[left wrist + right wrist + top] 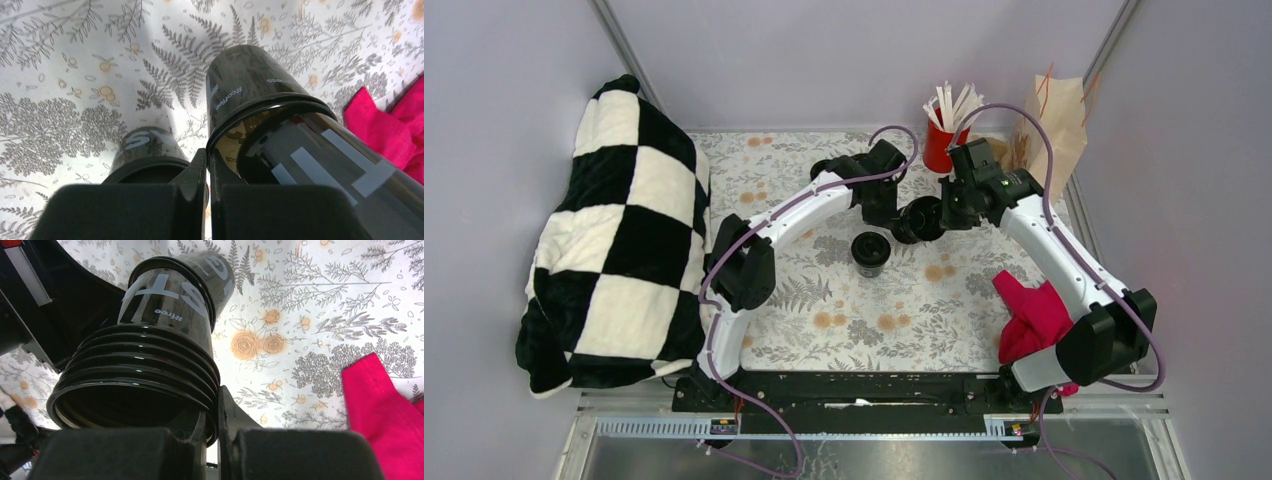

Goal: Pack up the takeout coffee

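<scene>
The right gripper [216, 410] pinches the rim of a stack of black cups [165, 340]. The left gripper [207, 157] is pressed together beside it, any grip hidden; a lone black cup [870, 252] stands beneath those jaws.

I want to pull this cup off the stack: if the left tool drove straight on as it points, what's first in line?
Probably the fern-print tablecloth, through the gap between the pinched black cup and the lone black cup beside it. Depth is unclear; it may graze either.
</scene>
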`<state>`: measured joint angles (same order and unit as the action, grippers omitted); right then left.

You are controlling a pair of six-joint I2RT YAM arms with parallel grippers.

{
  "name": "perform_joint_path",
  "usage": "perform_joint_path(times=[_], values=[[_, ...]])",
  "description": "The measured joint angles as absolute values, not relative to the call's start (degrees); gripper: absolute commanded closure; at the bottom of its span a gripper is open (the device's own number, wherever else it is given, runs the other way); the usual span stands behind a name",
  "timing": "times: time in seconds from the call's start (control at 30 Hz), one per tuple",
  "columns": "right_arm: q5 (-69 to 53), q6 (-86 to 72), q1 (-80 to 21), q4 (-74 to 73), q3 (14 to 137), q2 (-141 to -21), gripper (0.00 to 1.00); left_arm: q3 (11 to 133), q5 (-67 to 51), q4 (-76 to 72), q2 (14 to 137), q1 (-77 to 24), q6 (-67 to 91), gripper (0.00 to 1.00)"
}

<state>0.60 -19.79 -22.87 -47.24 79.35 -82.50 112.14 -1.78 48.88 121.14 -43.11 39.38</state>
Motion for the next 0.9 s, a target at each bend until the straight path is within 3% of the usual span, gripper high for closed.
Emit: perform_joint_path(times=[0.23, 0.37, 0.53, 0.7, 0.9], values=[[3.27, -19.81, -25.43, -51.72, 81.54, -85.43, 1.00, 111.70, -5.98, 51.96, 121.14, -43.16, 39.88, 1.00], [3.95, -19.79, -25.89, -53.32, 82.39, -87.35, 1.00, 111.74, -7.97, 52.86, 121.25, -43.18, 39.94, 0.86], [5.30, -19.66, -25.87, -53.87, 82.56, -90.56, 0.99, 111.77, -10.26, 53.71, 121.60, -42.57, 38.65, 0.56], [6.33, -18.98, -25.87, -53.98, 83.13, -94.11, 0.76, 105.30, -13.26, 49.71, 118.17, -39.09, 35.77, 0.30], [6.59, -17.43, -25.87, -53.74, 87.59, -97.95, 0.59, 97.34, -17.19, 39.55, 111.83, -29.08, 31.18, 0.25]])
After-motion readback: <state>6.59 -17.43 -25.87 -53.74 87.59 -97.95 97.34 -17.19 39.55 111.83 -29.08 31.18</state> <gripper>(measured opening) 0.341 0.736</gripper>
